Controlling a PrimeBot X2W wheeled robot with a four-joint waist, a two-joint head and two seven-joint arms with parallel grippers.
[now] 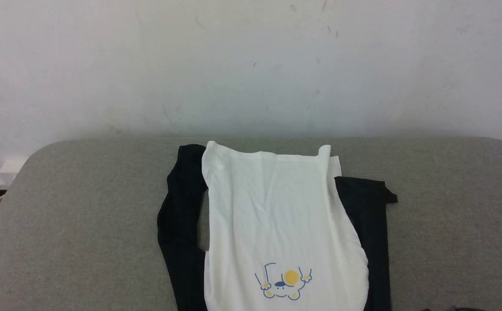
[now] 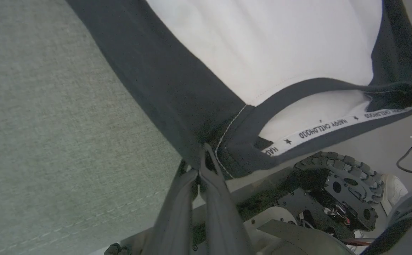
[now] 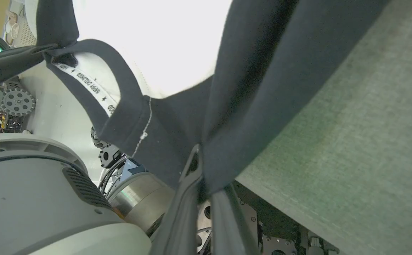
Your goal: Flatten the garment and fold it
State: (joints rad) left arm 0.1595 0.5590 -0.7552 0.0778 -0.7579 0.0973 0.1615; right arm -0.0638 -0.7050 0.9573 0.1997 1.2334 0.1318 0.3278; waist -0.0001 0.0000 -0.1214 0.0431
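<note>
Currently your left gripper [image 2: 202, 156] and right gripper [image 3: 202, 166] clamp the garment [image 1: 276, 216], seemingly thinly; tug unevenly and one slips.

The head view is softly lit and a little hazy, with only faint shadows; the wall [image 1: 251, 65] looks pale and washed out. In the right wrist view the garment [image 3: 149, 35] glares pure white at 12 o'clock. Both wrist views bend at the edges. The left pincer [image 2: 198, 159] looks blurry close up at 6 o'clock.
</note>
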